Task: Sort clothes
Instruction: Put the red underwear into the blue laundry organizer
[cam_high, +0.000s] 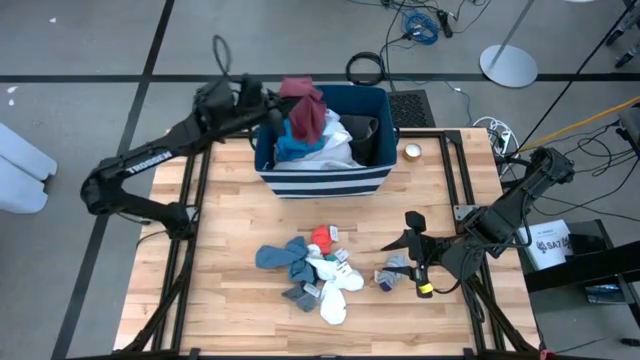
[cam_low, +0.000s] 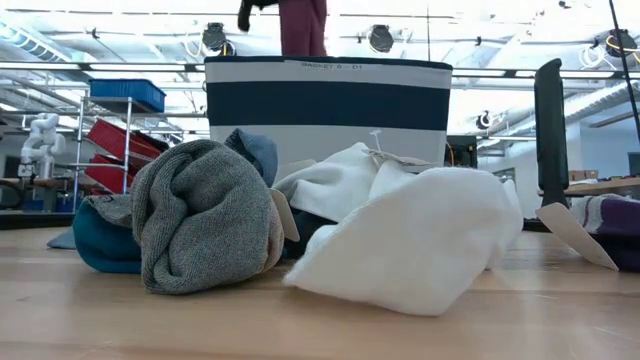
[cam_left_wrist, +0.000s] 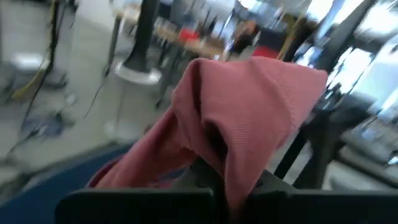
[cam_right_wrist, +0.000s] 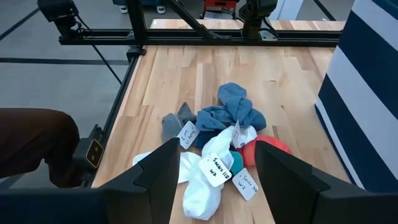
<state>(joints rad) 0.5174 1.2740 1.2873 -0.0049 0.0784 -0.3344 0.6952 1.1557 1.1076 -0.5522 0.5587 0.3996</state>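
While left hand (cam_high: 283, 100) clamps maroon garment (cam_high: 305, 108), TROSSEN arm (cam_high: 150, 160), right hand (cam_high: 410, 262) half open.

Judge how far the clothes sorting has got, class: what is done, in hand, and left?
Done: a sock pile lies on the table. In hand: the left gripper, shut on a maroon garment, holds it over the bin. Left: blue and white clothes remain inside it. The right gripper waits open near the pile.

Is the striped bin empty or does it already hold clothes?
It holds clothes: in the high view the navy bin contains white, blue and dark pieces, with a maroon garment above it.
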